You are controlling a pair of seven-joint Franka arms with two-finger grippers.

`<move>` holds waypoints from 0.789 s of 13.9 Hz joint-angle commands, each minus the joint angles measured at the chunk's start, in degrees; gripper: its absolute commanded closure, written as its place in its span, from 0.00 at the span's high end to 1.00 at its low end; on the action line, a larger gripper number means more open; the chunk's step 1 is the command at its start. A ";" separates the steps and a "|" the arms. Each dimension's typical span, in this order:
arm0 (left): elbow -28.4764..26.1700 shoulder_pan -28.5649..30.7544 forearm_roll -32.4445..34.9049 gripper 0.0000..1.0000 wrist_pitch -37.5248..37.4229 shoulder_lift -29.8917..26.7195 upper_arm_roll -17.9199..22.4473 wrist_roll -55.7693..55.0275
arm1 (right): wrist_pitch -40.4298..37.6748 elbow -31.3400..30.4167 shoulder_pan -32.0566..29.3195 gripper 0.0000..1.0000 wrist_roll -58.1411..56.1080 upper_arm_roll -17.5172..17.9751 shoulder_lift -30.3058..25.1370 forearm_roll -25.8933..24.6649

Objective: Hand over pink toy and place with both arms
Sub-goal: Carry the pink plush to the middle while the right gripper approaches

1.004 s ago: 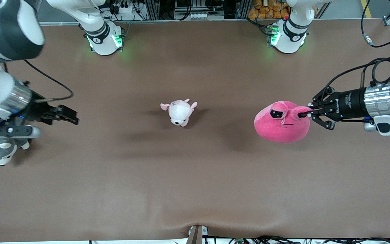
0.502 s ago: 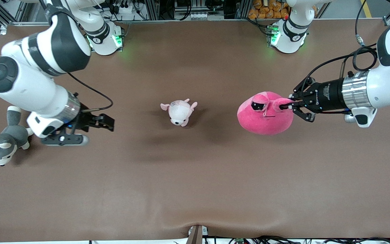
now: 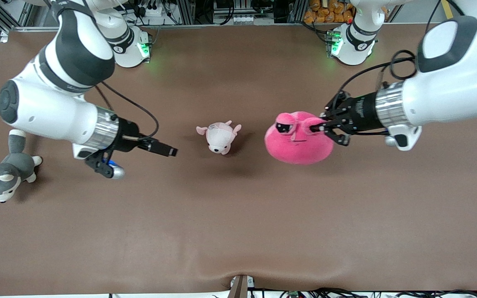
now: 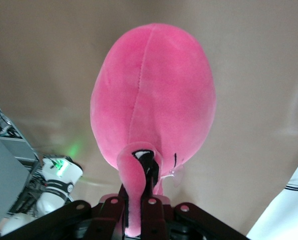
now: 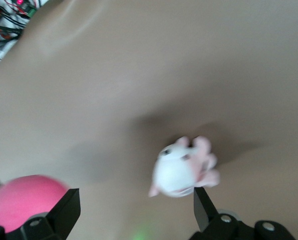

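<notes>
The pink toy (image 3: 298, 140) is a round hot-pink plush with black sleepy eyes. It hangs just over the table's middle, beside the small puppy plush on the side toward the left arm's end. My left gripper (image 3: 318, 128) is shut on one of its ear flaps, and in the left wrist view the flap is pinched between the fingers (image 4: 138, 197) with the body (image 4: 154, 100) hanging off them. My right gripper (image 3: 167, 150) hovers open and empty on the puppy's other side, pointing at it. Its wrist view shows the gripper (image 5: 136, 205) with jaws wide apart and the pink toy (image 5: 18, 200) at the frame's edge.
A pale pink-white puppy plush (image 3: 220, 138) lies on the brown table between the two grippers and also shows in the right wrist view (image 5: 181, 170). A grey-white husky plush (image 3: 4, 176) lies at the right arm's end of the table (image 3: 238, 231).
The left arm has carried the pink toy from its end toward the table's middle. The right arm has swung from over the husky toward the puppy, still open.
</notes>
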 commanded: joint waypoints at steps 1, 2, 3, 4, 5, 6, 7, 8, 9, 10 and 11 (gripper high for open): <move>0.87 -3.40 0.14 0.00 4.61 1.04 -0.16 -5.51 | 5.57 1.69 5.02 1.00 11.32 -0.36 1.62 3.95; 0.87 -4.80 0.14 0.00 6.72 1.47 0.02 -7.35 | 8.55 1.60 6.51 1.00 15.11 -0.28 1.97 4.66; 0.87 -5.78 0.14 0.00 8.30 1.57 0.02 -8.33 | 10.93 1.69 8.01 1.00 17.67 -0.28 2.93 4.93; 0.87 -6.39 -0.12 0.00 9.89 1.65 -0.07 -9.04 | 12.44 2.12 9.24 1.00 19.18 -0.19 4.16 6.15; 0.96 -6.92 -0.30 0.00 11.12 2.18 -0.07 -10.35 | 12.36 3.35 9.60 1.00 20.41 -0.28 5.47 9.90; 0.96 -7.45 -0.30 0.00 12.09 2.36 -0.07 -11.67 | 12.10 3.53 9.69 1.00 21.64 -0.28 5.92 13.68; 0.96 -7.98 -0.39 0.00 12.80 2.36 -0.07 -12.46 | 12.01 3.36 9.87 1.00 22.43 -0.28 6.01 16.68; 0.96 -8.07 -0.39 0.00 13.41 2.44 -0.16 -13.25 | 12.01 3.36 9.87 1.00 23.83 -0.28 6.02 17.75; 0.96 -8.07 -0.48 0.00 13.42 2.45 -0.16 -13.61 | 12.10 3.36 9.96 1.00 25.85 -0.28 6.28 17.94; 0.96 -8.07 -0.56 0.00 13.42 2.45 -0.16 -13.79 | 12.36 3.45 10.13 1.00 26.91 -0.28 6.45 18.11; 0.96 -8.07 -0.65 0.00 13.51 2.53 -0.16 -14.05 | 12.62 3.53 11.18 1.00 27.36 -0.28 6.63 18.20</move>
